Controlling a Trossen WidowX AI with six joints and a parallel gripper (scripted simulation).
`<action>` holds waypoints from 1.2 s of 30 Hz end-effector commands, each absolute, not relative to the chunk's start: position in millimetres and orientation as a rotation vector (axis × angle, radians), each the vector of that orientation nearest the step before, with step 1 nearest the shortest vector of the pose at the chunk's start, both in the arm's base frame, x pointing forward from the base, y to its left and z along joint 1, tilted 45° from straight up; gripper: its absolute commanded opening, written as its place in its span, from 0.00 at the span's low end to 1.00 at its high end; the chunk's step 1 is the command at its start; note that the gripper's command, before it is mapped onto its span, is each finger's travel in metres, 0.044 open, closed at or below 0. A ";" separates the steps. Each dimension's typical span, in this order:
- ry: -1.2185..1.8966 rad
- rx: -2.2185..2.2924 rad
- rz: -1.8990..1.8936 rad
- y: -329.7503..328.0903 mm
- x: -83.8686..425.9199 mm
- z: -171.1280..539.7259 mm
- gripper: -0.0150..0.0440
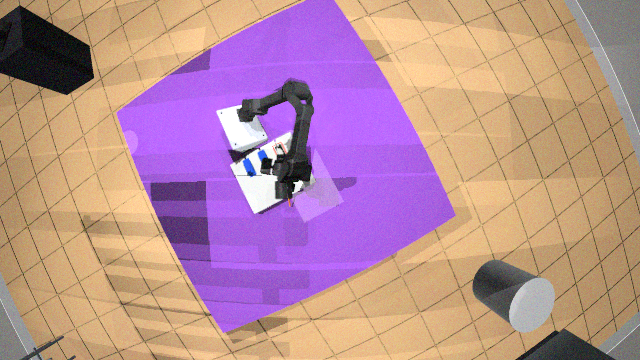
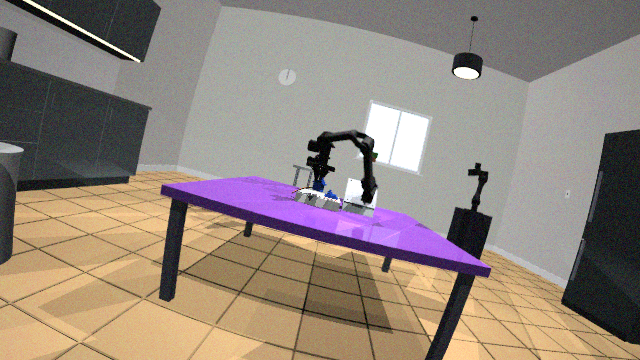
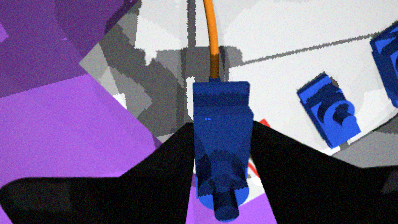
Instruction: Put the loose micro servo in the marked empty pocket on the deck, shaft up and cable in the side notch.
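Note:
My gripper is shut on the loose blue micro servo, its black fingers on both sides of the body. The servo hangs above the white deck. Its round output shaft shows at the camera-facing end, and its orange cable runs away from the body. The red pocket outline is mostly hidden behind servo and finger in the wrist view; the top view shows the marked pocket beside the arm. In that view the arm hides the fingers and servo body.
Two blue servos sit in the deck; they also show in the wrist view. A white plate under the arm's base stands close beside the deck. Both are on the purple table.

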State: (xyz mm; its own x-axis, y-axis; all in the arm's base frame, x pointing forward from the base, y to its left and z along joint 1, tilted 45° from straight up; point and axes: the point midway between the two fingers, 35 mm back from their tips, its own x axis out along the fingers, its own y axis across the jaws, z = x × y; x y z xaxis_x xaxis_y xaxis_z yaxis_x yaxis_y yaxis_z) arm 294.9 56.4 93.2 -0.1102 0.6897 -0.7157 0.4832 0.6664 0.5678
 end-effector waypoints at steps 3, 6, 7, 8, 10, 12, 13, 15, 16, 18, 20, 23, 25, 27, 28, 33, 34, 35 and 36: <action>1.805 1.092 0.055 56.1 294.8 93.9 0.25; 1.824 1.166 -0.040 56.1 294.8 93.9 0.25; 1.830 1.190 -0.072 56.1 294.8 93.9 0.25; 1.836 1.214 -0.104 56.1 294.8 93.9 0.25; 1.845 1.263 -0.170 56.1 294.8 93.9 0.25; 1.854 1.310 -0.236 56.1 294.8 93.9 0.25; 1.857 1.334 -0.269 56.1 294.8 93.9 0.25; 1.863 1.381 -0.337 56.1 294.8 93.9 0.25; 1.865 1.404 -0.371 56.1 294.8 93.9 0.25; 1.868 1.451 -0.440 56.1 294.8 93.9 0.25; 1.869 1.496 -0.509 56.1 294.8 93.9 0.25; 1.868 1.562 -0.613 56.1 294.8 93.9 0.25; 1.865 1.605 -0.683 56.1 294.8 93.9 0.25; 1.860 1.648 -0.755 56.1 294.8 93.9 0.25; 1.856 1.669 -0.791 56.1 294.8 93.9 0.25; 1.833 1.772 -0.973 56.1 294.8 93.9 0.25; 1.826 1.792 -1.010 56.1 294.8 93.9 0.25; 1.820 1.811 -1.048 56.1 294.8 93.9 0.25; 1.812 1.831 -1.085 56.1 294.8 93.9 0.25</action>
